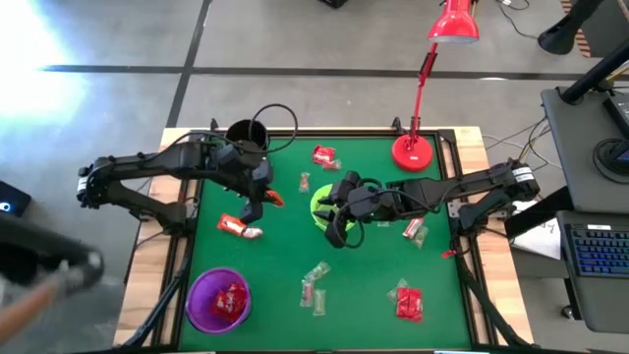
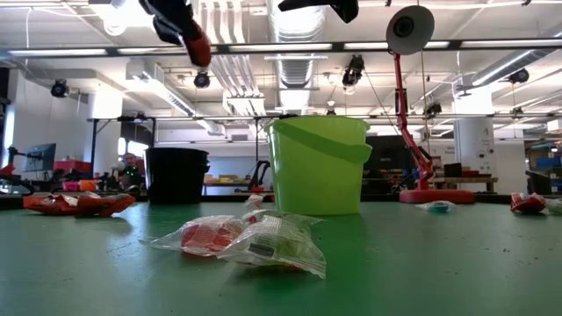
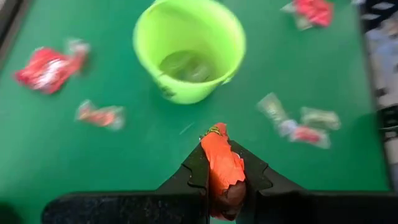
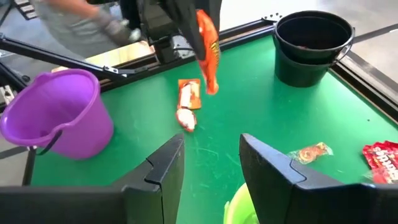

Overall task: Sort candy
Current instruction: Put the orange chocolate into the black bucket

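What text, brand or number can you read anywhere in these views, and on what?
None can be read.
Orange candy held in the left gripper: dark print, too blurred.
Red candy packs at the mat's edge: white lettering, cut off and blurred.
Clear-wrapped candy up front: a small label, too small.
Green cup, purple cup, black cup: no marking visible.

A: What does the left claw [image 3: 219,186] hold?
B: One orange-wrapped candy [image 3: 221,167], clamped between both fingers.
A: And ahead of it?
B: A green cup [image 3: 189,50] stands upright on the desk [image 3: 74,162]; red sweets [image 3: 48,66] and clear-wrapped sweets [image 3: 301,121] lie around it.
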